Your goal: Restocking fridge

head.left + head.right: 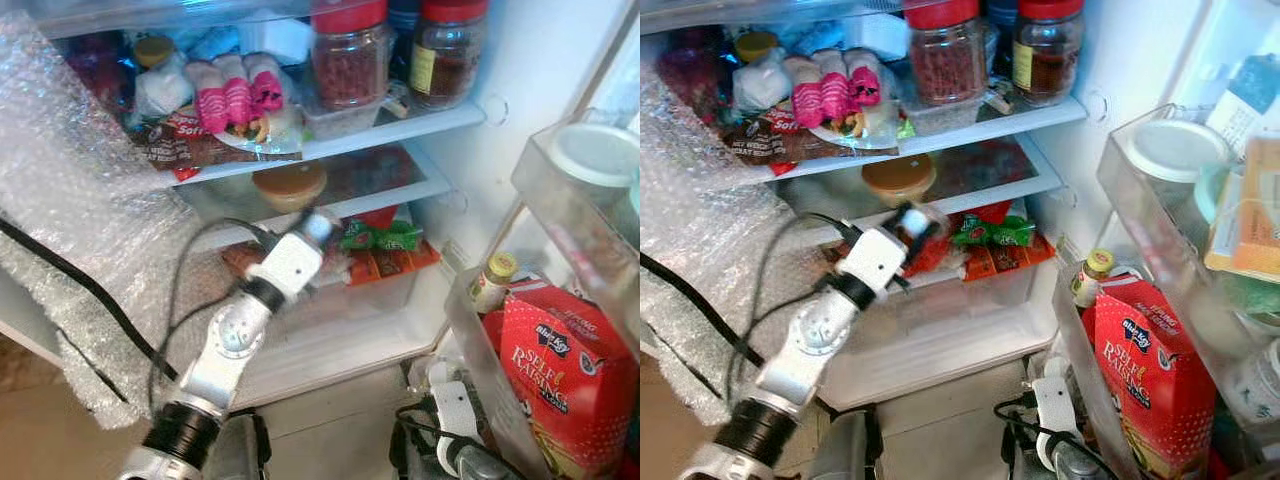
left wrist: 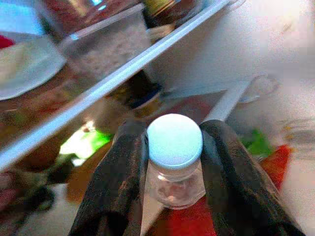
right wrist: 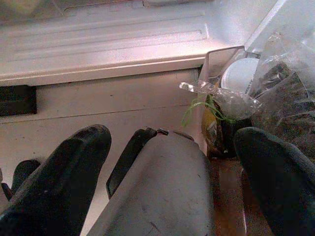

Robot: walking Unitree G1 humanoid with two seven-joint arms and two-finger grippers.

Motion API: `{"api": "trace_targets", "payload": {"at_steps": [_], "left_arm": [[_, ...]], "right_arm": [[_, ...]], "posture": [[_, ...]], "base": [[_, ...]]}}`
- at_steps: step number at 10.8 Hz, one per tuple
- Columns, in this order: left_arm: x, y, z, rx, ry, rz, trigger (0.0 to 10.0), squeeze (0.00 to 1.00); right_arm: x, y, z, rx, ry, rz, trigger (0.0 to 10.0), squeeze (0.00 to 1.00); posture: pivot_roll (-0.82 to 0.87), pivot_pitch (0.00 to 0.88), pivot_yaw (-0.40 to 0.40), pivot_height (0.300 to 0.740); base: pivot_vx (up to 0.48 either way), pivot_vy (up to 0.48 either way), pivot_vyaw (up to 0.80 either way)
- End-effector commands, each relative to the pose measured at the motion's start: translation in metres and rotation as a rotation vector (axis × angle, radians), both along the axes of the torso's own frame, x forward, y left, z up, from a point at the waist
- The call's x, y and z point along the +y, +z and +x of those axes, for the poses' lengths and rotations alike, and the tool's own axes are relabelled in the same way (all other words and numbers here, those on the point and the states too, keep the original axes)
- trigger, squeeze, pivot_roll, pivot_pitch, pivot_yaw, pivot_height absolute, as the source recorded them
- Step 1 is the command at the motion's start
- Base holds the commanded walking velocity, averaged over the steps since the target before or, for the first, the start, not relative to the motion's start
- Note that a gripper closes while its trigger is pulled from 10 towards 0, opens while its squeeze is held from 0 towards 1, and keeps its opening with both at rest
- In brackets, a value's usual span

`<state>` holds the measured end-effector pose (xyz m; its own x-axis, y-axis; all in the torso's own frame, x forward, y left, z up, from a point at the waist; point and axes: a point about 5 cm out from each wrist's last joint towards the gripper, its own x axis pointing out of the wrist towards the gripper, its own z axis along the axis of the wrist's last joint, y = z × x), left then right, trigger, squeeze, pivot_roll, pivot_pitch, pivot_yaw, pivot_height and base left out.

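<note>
My left arm reaches into the open fridge, between the middle shelf and the bottom drawer. Its gripper (image 2: 174, 132) is shut on a small clear jar with a white lid (image 2: 174, 147), one black finger on each side of it. From the head the jar (image 1: 318, 226) shows at the end of the silver arm, just under the glass shelf (image 1: 390, 195) and above red and green packets (image 1: 385, 240). My right gripper (image 3: 172, 140) hangs low by the fridge's base, fingers (image 3: 74, 167) wide apart and open, with a grey part between them.
Two red-lidded jars (image 1: 350, 50) and a plate of pink-wrapped items (image 1: 240, 95) fill the upper shelf. A brown-lidded tub (image 1: 290, 185) sits below. The door bin holds a red flour box (image 1: 560, 370) and a yellow-capped bottle (image 1: 492, 280). Bubble wrap (image 1: 70, 200) hangs at left.
</note>
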<state>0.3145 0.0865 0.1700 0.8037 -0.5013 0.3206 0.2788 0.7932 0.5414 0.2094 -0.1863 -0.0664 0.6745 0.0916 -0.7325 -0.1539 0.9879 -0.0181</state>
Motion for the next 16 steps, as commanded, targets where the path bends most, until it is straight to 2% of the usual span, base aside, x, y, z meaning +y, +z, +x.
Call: {"api": "trace_targets", "payload": {"at_steps": [1, 5, 7, 8, 10, 11, 12, 13, 14, 16], "left_arm": [[0.01, 0.005, 0.004, -0.036, 0.073, 0.029, 10.0, 0.0], [0.034, 0.0, 0.012, -0.072, 0.249, 0.085, 10.0, 0.0], [0.046, -0.003, 0.015, -0.096, 0.32, 0.072, 10.0, 0.0], [0.058, -0.007, 0.018, -0.076, 0.393, 0.036, 10.0, 0.0], [0.069, -0.018, 0.02, -0.003, 0.447, -0.035, 10.0, 0.0], [0.073, -0.033, 0.02, 0.123, 0.447, -0.154, 10.0, 0.0], [0.072, -0.037, 0.02, 0.149, 0.438, -0.171, 10.0, 0.0], [0.069, -0.048, 0.017, 0.223, 0.418, -0.208, 10.0, 0.0], [0.068, -0.051, 0.017, 0.237, 0.421, -0.222, 10.0, 0.0], [0.054, -0.068, 0.015, 0.347, 0.335, -0.195, 10.0, 0.0]], "right_arm": [[0.008, -0.029, -0.053, 0.233, 0.002, 0.032, 10.0, 0.0], [0.008, -0.029, -0.053, 0.229, 0.0, 0.034, 10.0, 0.0], [0.008, -0.029, -0.053, 0.228, 0.002, 0.036, 10.0, 0.0], [0.007, -0.029, -0.053, 0.228, 0.003, 0.037, 10.0, 0.0], [0.007, -0.029, -0.053, 0.228, 0.003, 0.038, 10.0, 0.0], [0.008, -0.029, -0.053, 0.229, 0.005, 0.038, 10.0, 0.0], [0.008, -0.029, -0.053, 0.229, 0.005, 0.039, 10.0, 0.0], [0.008, -0.029, -0.053, 0.23, 0.004, 0.04, 10.0, 0.0], [0.008, -0.029, -0.053, 0.23, 0.004, 0.04, 10.0, 0.0], [0.008, -0.029, -0.053, 0.231, 0.005, 0.04, 10.0, 0.0]], "posture": [[-0.04, 0.145, 0.06, 0.585], [-0.04, 0.143, 0.057, 0.585], [-0.04, 0.143, 0.055, 0.585], [-0.04, 0.141, 0.054, 0.585], [-0.04, 0.141, 0.053, 0.585], [-0.04, 0.141, 0.053, 0.585], [-0.04, 0.141, 0.053, 0.585], [-0.04, 0.143, 0.054, 0.585], [-0.04, 0.144, 0.053, 0.585], [-0.04, 0.146, 0.053, 0.585]], "base": [[0.0, 0.0, 0.0], [0.0, 0.0, 0.0], [0.0, 0.0, 0.0], [0.0, 0.0, 0.0], [0.0, 0.0, 0.0], [0.0, 0.0, 0.0], [0.0, 0.0, 0.0], [0.0, 0.0, 0.0], [0.0, 0.0, 0.0], [0.0, 0.0, 0.0]]}}
